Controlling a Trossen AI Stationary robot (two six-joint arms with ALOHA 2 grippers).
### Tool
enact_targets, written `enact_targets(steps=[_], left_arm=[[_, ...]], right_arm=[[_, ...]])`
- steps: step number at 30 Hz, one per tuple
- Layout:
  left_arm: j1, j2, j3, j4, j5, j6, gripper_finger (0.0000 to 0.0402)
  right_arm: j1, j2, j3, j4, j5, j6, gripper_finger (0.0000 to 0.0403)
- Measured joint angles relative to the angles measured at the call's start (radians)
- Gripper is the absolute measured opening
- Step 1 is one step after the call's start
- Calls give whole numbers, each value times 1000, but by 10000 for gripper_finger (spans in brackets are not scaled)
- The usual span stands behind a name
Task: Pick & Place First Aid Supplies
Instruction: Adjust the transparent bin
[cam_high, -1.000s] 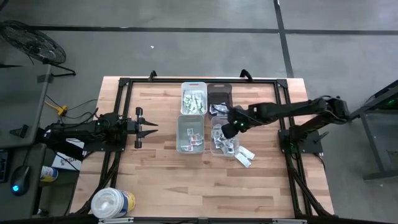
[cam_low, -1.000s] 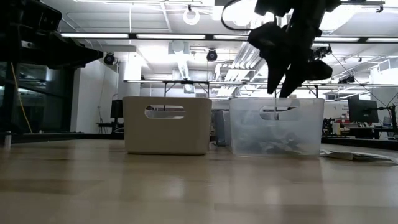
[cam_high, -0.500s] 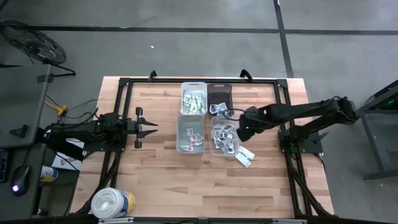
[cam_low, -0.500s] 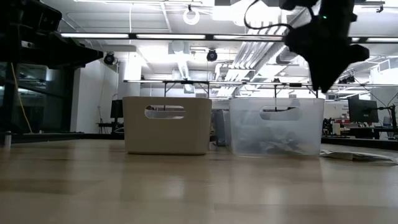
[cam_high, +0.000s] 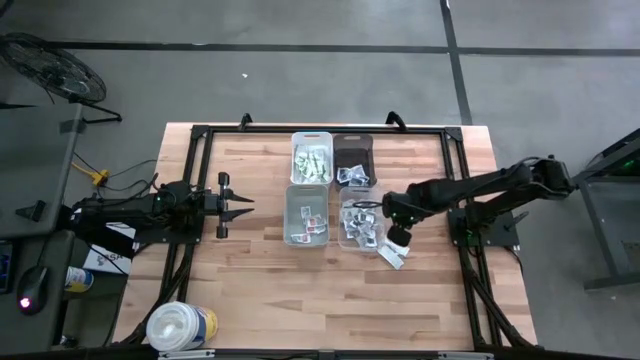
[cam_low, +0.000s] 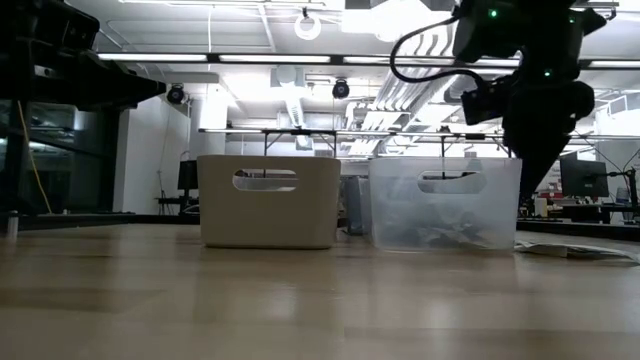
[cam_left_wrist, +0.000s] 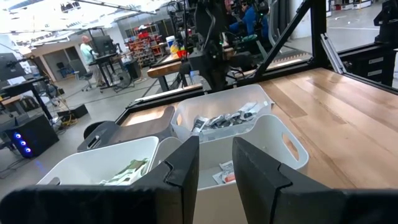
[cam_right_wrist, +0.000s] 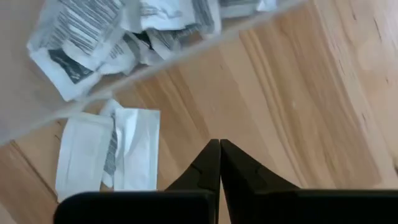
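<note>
We see four bins in a two-by-two block at the table's middle. The far-left bin holds many packets and the near-left bin a few; the far-right bin holds some too, and the near-right bin holds many. Loose packets lie on the table just right of that bin. The right gripper hangs above them, empty. The left gripper waits well left of the bins. A tub stands at the near-left corner.

Grey floor with dark seams surrounds the wooden table; a fan lies at upper left. Level view: ceiling strip lights, ducts, distant desks, monitors.
</note>
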Motion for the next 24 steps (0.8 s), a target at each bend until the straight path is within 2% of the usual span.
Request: enact_targets(steps=[19,24], left_arm=[[0,0,0,0,0,0,96],[0,0,0,0,0,0,96]], right_arm=[[0,69,-10,335,12,-127,0],[0,72,-10,344,50,-104,0]])
